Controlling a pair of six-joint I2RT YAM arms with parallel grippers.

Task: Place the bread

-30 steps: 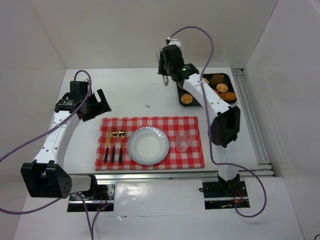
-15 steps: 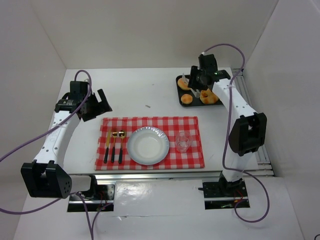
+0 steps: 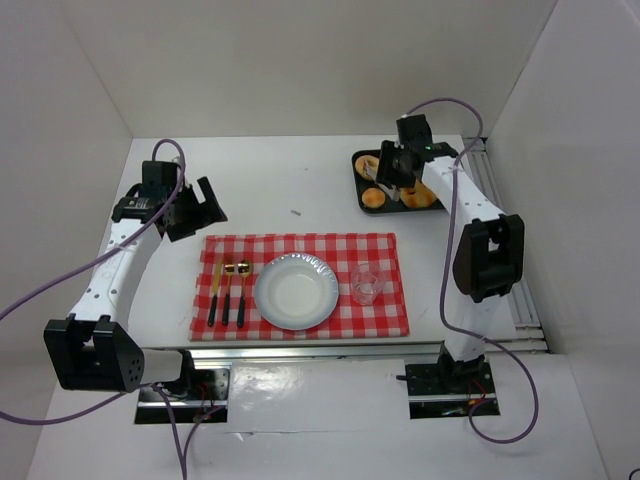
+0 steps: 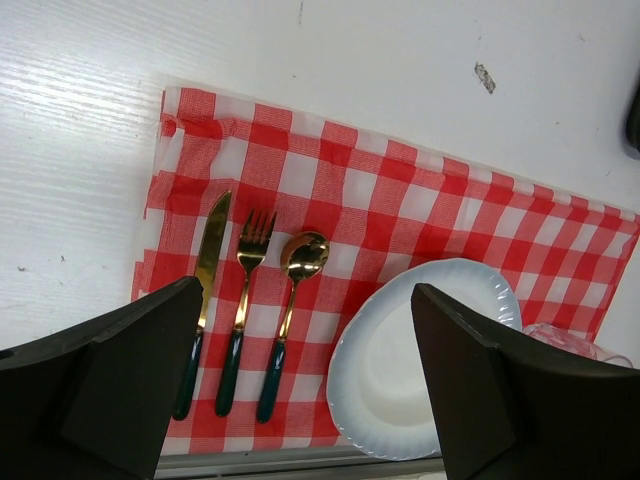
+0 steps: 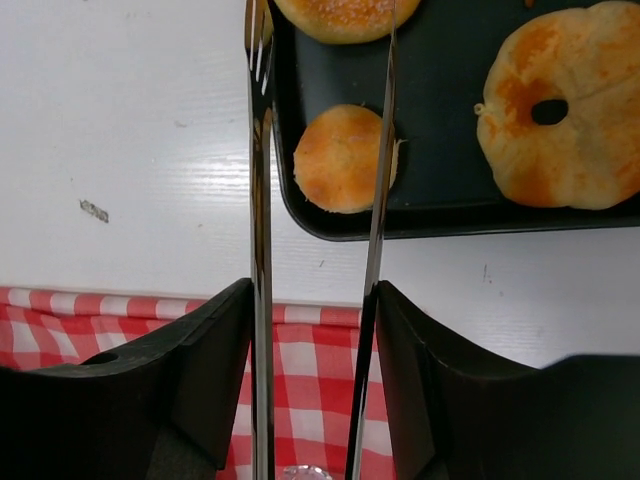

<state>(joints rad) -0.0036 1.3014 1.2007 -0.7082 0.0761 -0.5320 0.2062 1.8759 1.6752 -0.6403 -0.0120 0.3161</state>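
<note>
A black tray point(image 5: 450, 205) at the back right holds breads: a small round bun point(image 5: 342, 158), a ring-shaped bread point(image 5: 560, 105) and another bun point(image 5: 345, 12). My right gripper point(image 5: 312, 340) holds metal tongs point(image 5: 258, 200). The tongs' two arms reach over the tray's near left corner and stand open on either side of the small bun point(image 3: 374, 198). The white plate point(image 3: 295, 291) lies on the red checked placemat point(image 3: 300, 250) with nothing on it. My left gripper point(image 3: 200, 210) hovers open above the mat's left part, holding nothing.
A gold knife, fork and spoon point(image 4: 245, 300) lie left of the plate point(image 4: 420, 360). A clear glass point(image 3: 365, 284) stands on the mat right of the plate. White walls close in the table, and a rail point(image 3: 505, 240) runs along the right edge.
My right arm swung from left of the tray round to above it and is still moving with the tongs over the tray's near left corner. The left arm has stayed put.
</note>
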